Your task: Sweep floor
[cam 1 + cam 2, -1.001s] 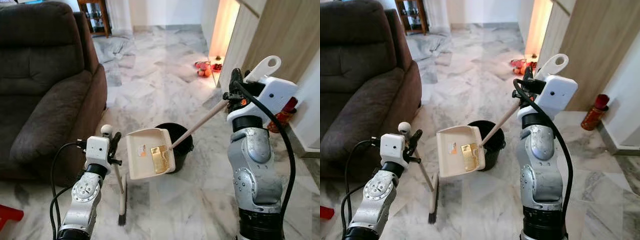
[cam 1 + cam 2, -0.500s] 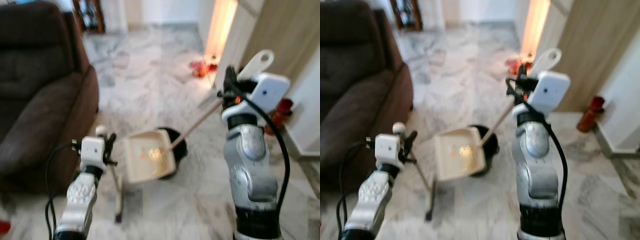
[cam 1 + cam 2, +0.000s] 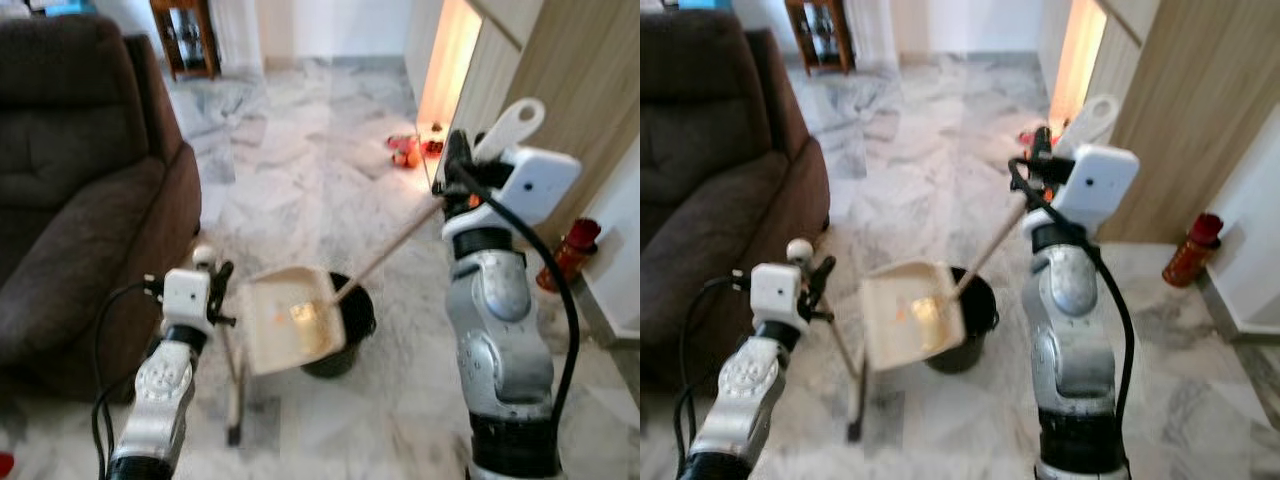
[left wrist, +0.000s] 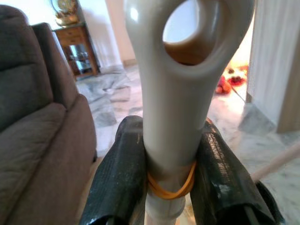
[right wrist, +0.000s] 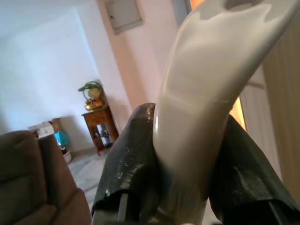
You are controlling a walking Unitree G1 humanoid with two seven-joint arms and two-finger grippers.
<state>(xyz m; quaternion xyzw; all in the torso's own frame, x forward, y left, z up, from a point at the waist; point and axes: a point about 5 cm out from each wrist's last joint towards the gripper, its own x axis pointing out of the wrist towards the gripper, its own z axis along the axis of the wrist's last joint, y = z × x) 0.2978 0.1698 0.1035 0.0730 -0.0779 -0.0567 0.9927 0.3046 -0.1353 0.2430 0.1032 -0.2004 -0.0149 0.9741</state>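
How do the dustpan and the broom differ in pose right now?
The dustpan is lifted off the floor, tilted over the black bin, while the broom stands with its head on the floor. The dustpan's handle is clamped by the right gripper, the broom's by the left gripper. Both are cream plastic.

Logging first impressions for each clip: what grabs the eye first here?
The cream dustpan, held by its long handle in the right gripper, is tipped over a black bin on the marble floor. The left gripper holds a broom upright beside a brown sofa.
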